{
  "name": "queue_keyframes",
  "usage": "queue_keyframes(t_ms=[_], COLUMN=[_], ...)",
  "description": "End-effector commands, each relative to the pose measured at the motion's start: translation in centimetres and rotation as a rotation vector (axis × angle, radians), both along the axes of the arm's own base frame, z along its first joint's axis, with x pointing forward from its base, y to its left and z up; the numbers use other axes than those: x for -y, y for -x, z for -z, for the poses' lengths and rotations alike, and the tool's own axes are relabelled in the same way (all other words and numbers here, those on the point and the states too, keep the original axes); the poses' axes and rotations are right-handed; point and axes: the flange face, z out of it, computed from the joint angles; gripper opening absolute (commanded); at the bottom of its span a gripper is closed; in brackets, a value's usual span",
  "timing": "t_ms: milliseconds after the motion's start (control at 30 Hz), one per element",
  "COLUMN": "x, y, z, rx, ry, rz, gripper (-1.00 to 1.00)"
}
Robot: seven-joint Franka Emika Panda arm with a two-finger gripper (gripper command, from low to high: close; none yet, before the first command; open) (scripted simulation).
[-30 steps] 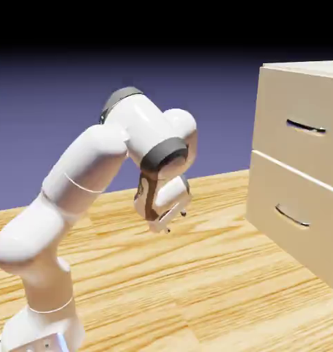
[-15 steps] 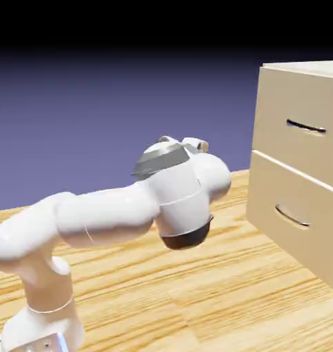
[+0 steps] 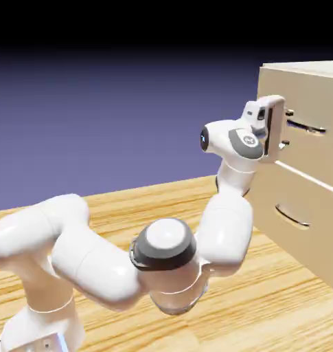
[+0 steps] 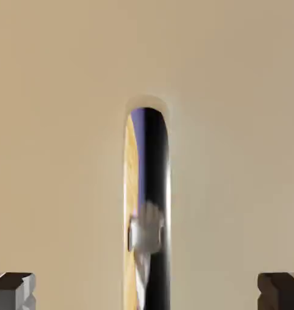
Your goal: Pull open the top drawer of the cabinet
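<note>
While arm stretches level, gripper (image 3: 284,130) spread wide astride top drawer (image 3: 303,127) handle (image 4: 150,206).

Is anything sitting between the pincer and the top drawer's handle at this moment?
Nothing visible. In the hand view the handle runs straight up the middle between the two open fingertips, with only the bare top drawer front around it. The exterior view shows the pincer right at the cabinet.
</note>
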Motion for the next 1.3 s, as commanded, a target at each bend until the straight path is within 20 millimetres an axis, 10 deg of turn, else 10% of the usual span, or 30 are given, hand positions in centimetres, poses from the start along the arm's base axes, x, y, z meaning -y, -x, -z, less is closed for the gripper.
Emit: queue_keyframes(t_ms=[0,100,133,533,1133,1167,1267], x=[0.0,0.0,0.0,0.0,0.0,0.0,0.1], y=[-0.8,-2.4,-2.4,7.2,26.9,26.9,29.5], z=[0.0,0.0,0.0,0.0,0.0,0.0,-0.1], rx=[0.000,0.000,0.000,0.000,0.000,0.000,0.001], ry=[0.000,0.001,0.001,0.001,0.001,0.001,-0.002], rz=[0.000,0.000,0.000,0.000,0.000,0.000,-0.001], gripper=[0.00,0.00,-1.00,-1.00,-1.00,1.00,1.00])
